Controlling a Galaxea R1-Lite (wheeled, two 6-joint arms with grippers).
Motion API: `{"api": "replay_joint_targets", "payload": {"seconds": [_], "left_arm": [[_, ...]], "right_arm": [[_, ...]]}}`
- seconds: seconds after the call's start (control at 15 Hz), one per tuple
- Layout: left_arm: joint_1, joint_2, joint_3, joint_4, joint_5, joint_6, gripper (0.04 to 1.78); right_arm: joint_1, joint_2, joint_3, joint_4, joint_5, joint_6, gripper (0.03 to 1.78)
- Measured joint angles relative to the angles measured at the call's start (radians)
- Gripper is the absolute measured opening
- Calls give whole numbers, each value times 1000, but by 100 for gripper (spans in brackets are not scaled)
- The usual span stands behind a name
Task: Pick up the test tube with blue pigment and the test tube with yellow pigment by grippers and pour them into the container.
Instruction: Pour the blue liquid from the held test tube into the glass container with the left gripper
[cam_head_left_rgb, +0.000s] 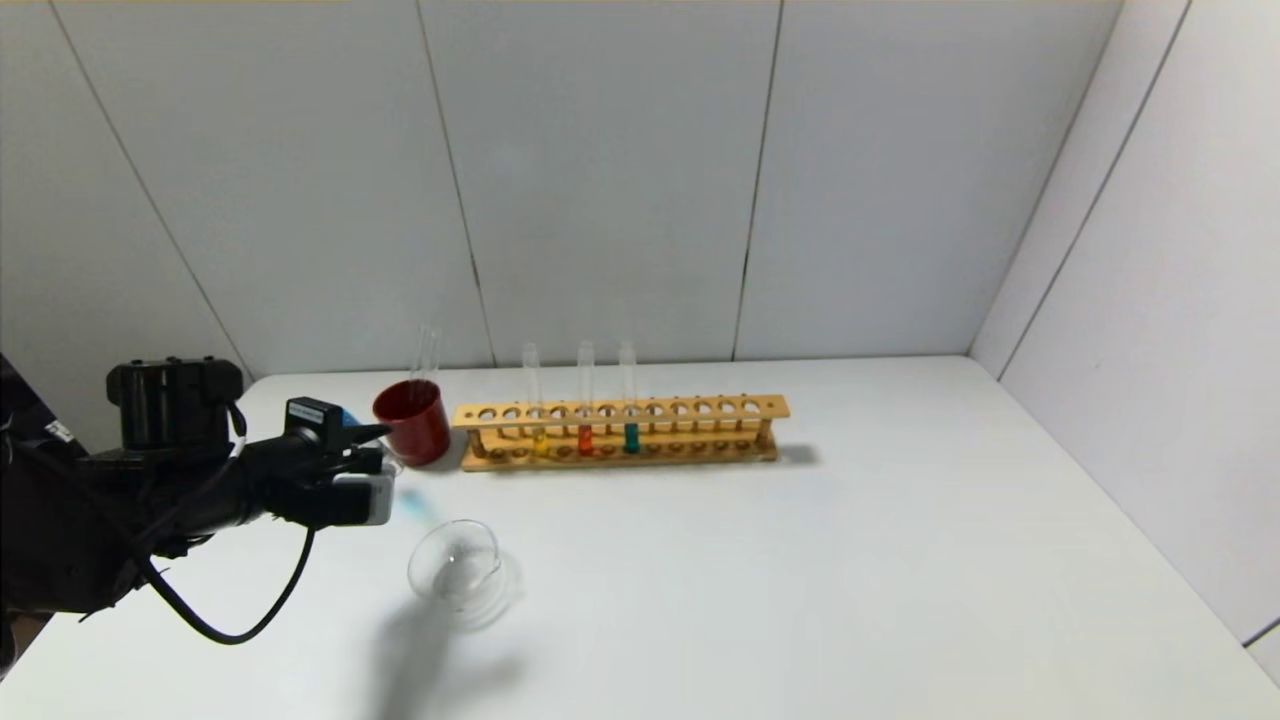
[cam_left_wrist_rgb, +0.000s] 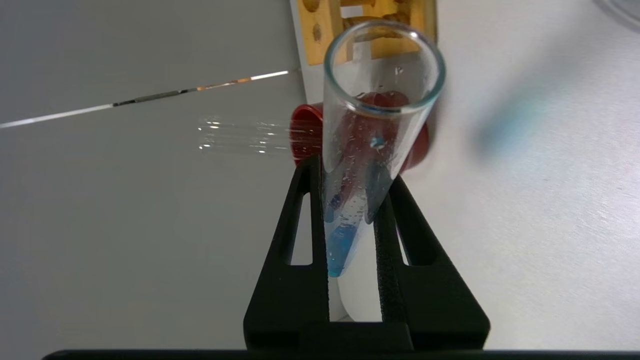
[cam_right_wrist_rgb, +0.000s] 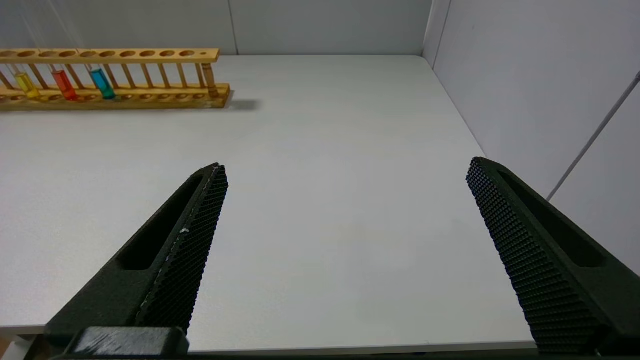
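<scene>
My left gripper is shut on the test tube with blue pigment. The tube lies tilted between the fingers, its open mouth pointing toward the wrist camera, with blue liquid at its rounded bottom. In the head view my left gripper hovers at the table's left, just behind and left of the container, a clear glass dish. The test tube with yellow pigment stands in the wooden rack and shows in the right wrist view. My right gripper is wide open and empty over the table's near right edge.
A dark-red cup with an empty glass tube in it stands at the rack's left end. Tubes with orange-red and teal-green liquid stand beside the yellow one. Grey walls close the back and right.
</scene>
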Motion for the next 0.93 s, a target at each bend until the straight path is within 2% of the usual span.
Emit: {"api": "replay_joint_targets", "payload": {"seconds": [0.27, 0.93], "left_arm": [[-34, 32, -26, -2, 19, 21, 32], [-41, 36, -26, -16, 30, 113, 32]], "right_arm": [[1, 0, 0, 0, 0, 0, 175], [1, 0, 0, 0, 0, 0, 175]]}}
